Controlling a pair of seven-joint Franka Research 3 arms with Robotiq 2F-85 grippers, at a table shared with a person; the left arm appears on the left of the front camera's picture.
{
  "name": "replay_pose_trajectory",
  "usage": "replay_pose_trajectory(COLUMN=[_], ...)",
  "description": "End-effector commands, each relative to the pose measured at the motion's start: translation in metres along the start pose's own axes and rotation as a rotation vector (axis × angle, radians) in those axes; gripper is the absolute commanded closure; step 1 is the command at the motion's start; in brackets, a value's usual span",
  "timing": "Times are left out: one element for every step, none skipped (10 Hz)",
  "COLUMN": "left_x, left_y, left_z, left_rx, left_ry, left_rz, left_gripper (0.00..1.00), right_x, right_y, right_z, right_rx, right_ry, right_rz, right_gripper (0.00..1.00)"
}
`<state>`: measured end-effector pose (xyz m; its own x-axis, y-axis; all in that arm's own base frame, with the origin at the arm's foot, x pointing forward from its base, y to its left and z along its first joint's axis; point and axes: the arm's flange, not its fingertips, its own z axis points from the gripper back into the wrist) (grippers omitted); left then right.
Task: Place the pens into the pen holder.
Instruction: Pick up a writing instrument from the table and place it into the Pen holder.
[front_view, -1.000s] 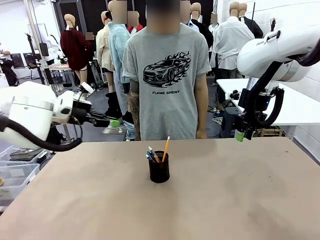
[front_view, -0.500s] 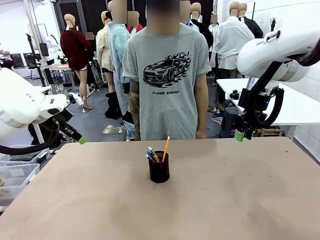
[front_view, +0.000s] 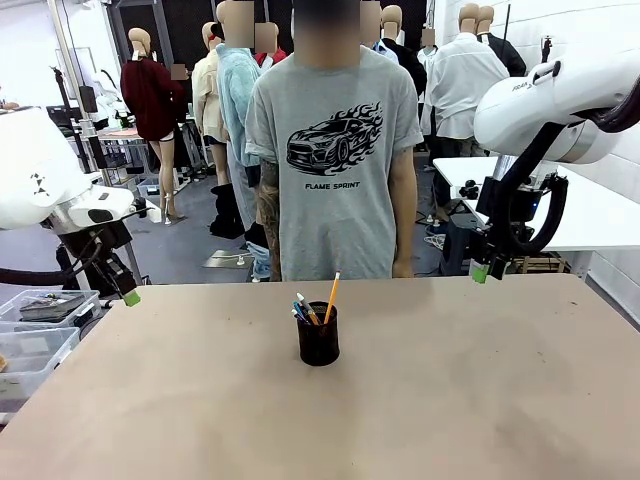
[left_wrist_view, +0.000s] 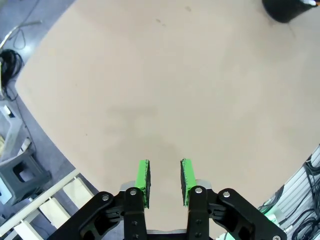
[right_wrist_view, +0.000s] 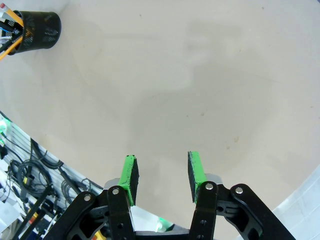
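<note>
At the left edge of the table (front_view: 200, 400), the left gripper (front_view: 130, 297) is held well above the tabletop's far left corner, its green-tipped fingers pointing down. In the left wrist view the left gripper's two green pads (left_wrist_view: 143, 176) are seen parallel with a narrow gap between them, nothing held, and bare tan tabletop lies beneath them. A plastic bin (front_view: 35, 345) is seen beside the table below that arm.

Near the middle of the table the pen holder (front_view: 319, 341) is found standing upright, a black mesh cup resting on the tabletop. The pens (front_view: 308, 309) are gathered inside it, tips up: a yellow-orange one (front_view: 332, 297) leans right and rises highest, while white and dark blue ones lean left. The cup is well apart from both grippers. Behind it, at the far edge, a person in a grey printed T-shirt (front_view: 333, 150) is seen standing with arms down.

To the right, the right gripper (front_view: 481, 270) is held above the far right part of the table, pointing down. In the right wrist view its green pads (right_wrist_view: 131, 177) are spread apart with nothing between them, and the pen holder (right_wrist_view: 41, 29) with the yellow-orange pen (right_wrist_view: 12, 20) is seen at the upper left corner, far from the fingers.
</note>
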<state>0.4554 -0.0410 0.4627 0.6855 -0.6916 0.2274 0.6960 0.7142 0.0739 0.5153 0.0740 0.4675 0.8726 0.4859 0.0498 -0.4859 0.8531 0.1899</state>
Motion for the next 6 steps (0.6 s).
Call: replay_pose_trajectory(left_x=[0.0021,0.0,0.0,0.0,0.0,0.0], left_y=[-0.0034,0.0,0.0,0.0,0.0,0.0], left_z=[-0.0041,0.0,0.0,0.0,0.0,0.0], left_rx=[-0.01,0.0,0.0,0.0,0.0,0.0], left_ry=[-0.02,0.0,0.0,0.0,0.0,0.0], left_rz=[0.014,0.0,0.0,0.0,0.0,0.0], left_gripper=[0.65,0.65,0.65,0.65,0.65,0.65], right_x=[-0.0002,-0.0002,-0.0002,-0.0002,-0.0002,-0.0002], right_y=[0.0006,0.0006,0.0006,0.0006,0.0006,0.0006], right_z=[0.0001,0.0001,0.0001,0.0001,0.0001,0.0001], right_rx=[0.022,0.022,0.022,0.022,0.022,0.022], right_ry=[-0.006,-0.006,-0.006,-0.006,-0.006,-0.006], right_rz=[0.012,0.012,0.012,0.012,0.012,0.012], right_gripper=[0.48,0.48,0.48,0.48,0.48,0.48])
